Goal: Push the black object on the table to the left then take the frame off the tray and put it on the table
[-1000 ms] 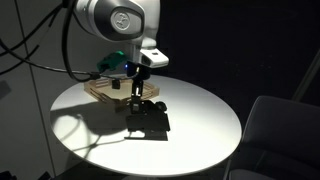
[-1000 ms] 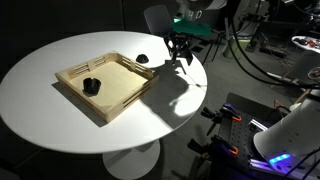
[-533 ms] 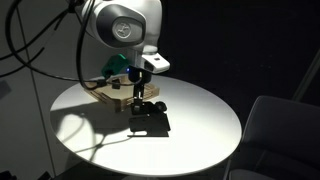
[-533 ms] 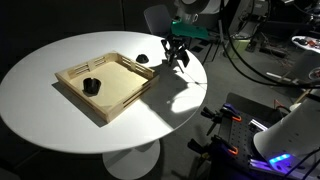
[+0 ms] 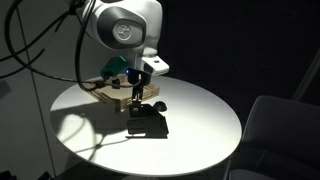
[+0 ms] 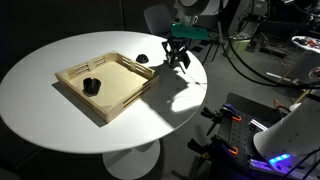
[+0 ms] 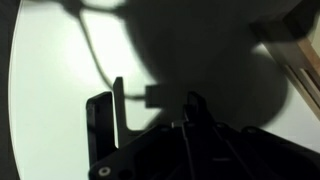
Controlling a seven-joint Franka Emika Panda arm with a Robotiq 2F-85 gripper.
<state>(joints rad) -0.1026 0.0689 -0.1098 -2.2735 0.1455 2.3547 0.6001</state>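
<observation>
Table — 1 tray, 1 claw.

Tray on table, object just beside tray, block inside tray

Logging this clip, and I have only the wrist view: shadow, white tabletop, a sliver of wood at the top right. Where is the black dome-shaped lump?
Observer: In an exterior view the black lump sits on the table, just outside a corner of the tray.
Operator: Is the gripper over the tray?
Observer: No. The gripper is outside it, past the lump, near the table's edge.
Operator: Anything in the tray?
Observer: Only one small black piece shows inside it.
</observation>
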